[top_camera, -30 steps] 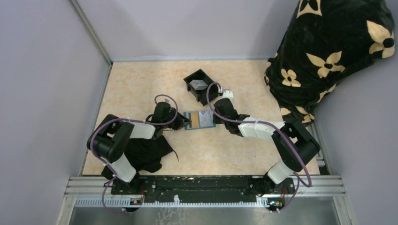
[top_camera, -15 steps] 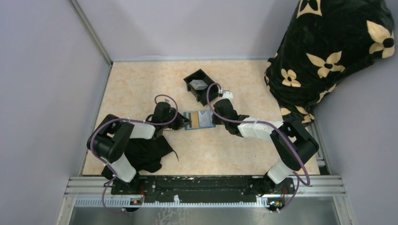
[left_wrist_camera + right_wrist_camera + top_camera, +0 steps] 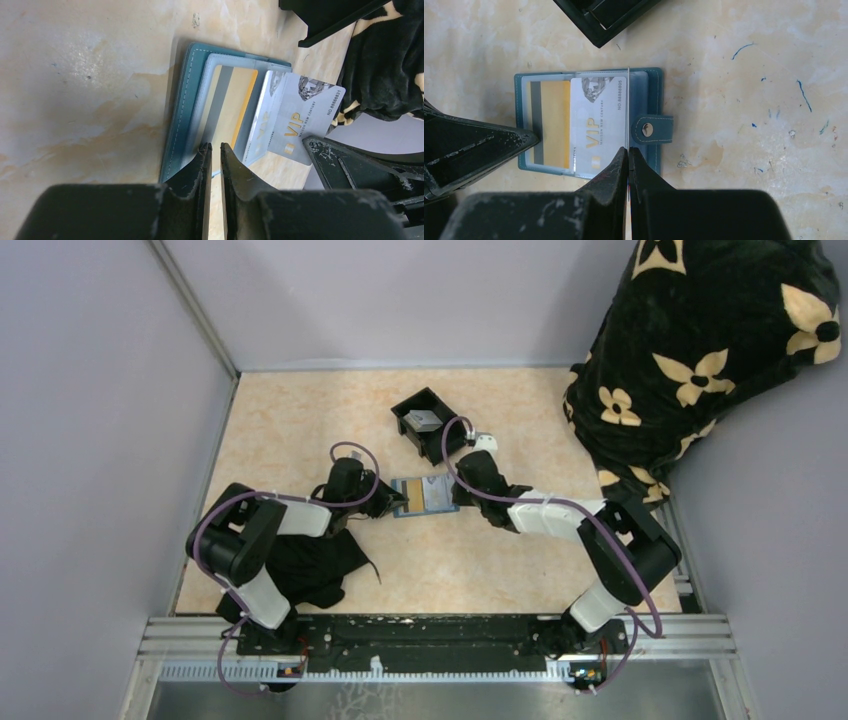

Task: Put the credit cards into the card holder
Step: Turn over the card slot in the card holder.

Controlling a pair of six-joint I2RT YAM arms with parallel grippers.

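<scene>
Marbled beige tabletop (image 3: pixel 300 430) carries the open, stitched teal card holder (image 3: pixel 654 100) between both grippers. Its clear sleeve holds a tan-yellow card (image 3: pixel 555 122), and a glossy silver card (image 3: pixel 599 125) lies just beside it. The left gripper (image 3: pixel 214 147) presses down on the holder. The right gripper (image 3: pixel 628 150) has its fingers pressed together.

A marbled beige worktop (image 3: pixel 290 430) bore an open card holder (image 3: pixel 425 496) between the left tool (image 3: pixel 400 502) and right tool (image 3: pixel 455 494), a black tray (image 3: pixel 401 418) beyond them, dark cloth (image 3: pixel 315 565) behind the left.

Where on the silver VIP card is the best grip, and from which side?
Pinch the silver VIP card by the edge nearest the snap tab, coming in from that side: that end appears free, while the other sits against the yellow card inside the card holder.
</scene>
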